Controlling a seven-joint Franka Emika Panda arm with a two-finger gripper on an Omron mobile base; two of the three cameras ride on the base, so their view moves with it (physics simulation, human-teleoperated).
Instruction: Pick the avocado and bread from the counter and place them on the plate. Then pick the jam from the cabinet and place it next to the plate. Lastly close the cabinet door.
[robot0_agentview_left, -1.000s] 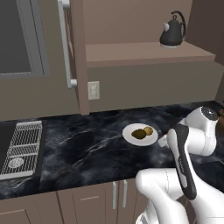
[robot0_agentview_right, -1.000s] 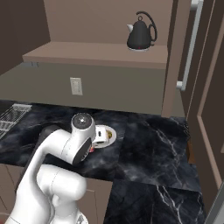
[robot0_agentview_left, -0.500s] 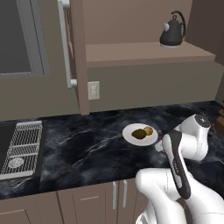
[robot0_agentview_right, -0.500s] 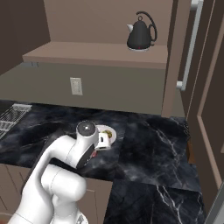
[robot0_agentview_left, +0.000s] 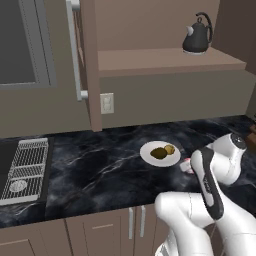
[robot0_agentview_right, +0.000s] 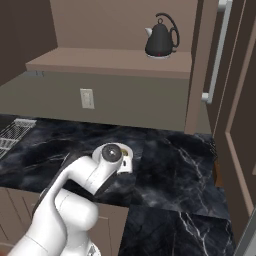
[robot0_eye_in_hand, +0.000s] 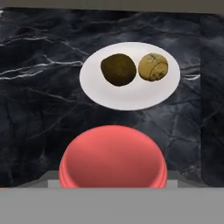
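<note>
The white plate (robot0_eye_in_hand: 131, 99) lies on the black marble counter with the dark avocado (robot0_eye_in_hand: 118, 69) and the round tan bread (robot0_eye_in_hand: 153, 67) on it. The jam (robot0_eye_in_hand: 113, 159), a jar with a red lid, sits low in the hand view just in front of the plate, held in my gripper (robot0_eye_in_hand: 113, 177), which is shut on it. From the left base view, the plate (robot0_agentview_left: 148, 150) carries the avocado (robot0_agentview_left: 159, 153) and bread (robot0_agentview_left: 170, 149), and the jam (robot0_agentview_left: 186, 165) hangs low at the plate's right edge under my bent arm. The cabinet door (robot0_agentview_left: 86, 65) stands open.
A black kettle (robot0_agentview_left: 197, 35) stands on the shelf above the counter. A metal grill (robot0_agentview_left: 22, 167) lies at the counter's far left. A wall outlet (robot0_agentview_left: 106, 103) is behind the plate. The open door's handle (robot0_agentview_right: 216, 50) shows at the right of the right base view.
My arm has folded down and the hand has dropped toward the counter, bringing the jam low beside the plate. The plate, avocado and bread have stayed put.
</note>
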